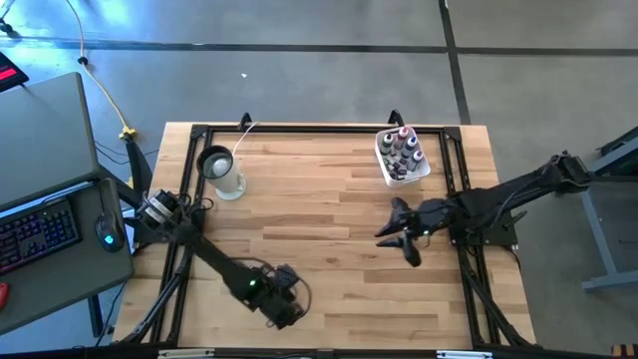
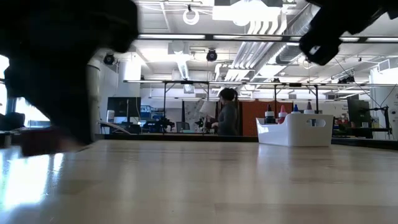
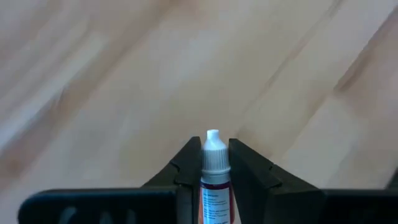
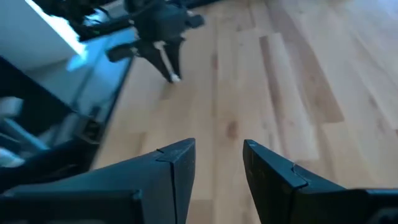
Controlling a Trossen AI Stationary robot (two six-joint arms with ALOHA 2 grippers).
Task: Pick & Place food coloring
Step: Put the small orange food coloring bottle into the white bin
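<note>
Left gripper [image 3: 214, 180] clamps dropper bottle [image 3: 214, 168] | high view hides bottle | right gripper [image 4: 217, 163] agape, empty

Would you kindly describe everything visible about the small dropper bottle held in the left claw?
The dropper bottle is slim, with a white cap narrowing to a small rounded tip, a dark reddish body and a white label of fine print. It looks like plastic. It sits between the two dark fingers of the left claw, which press its sides at the cap, with the tip poking out past them. It is near the front left of the wooden table. The right wrist view shows it hanging tip-down.
</note>
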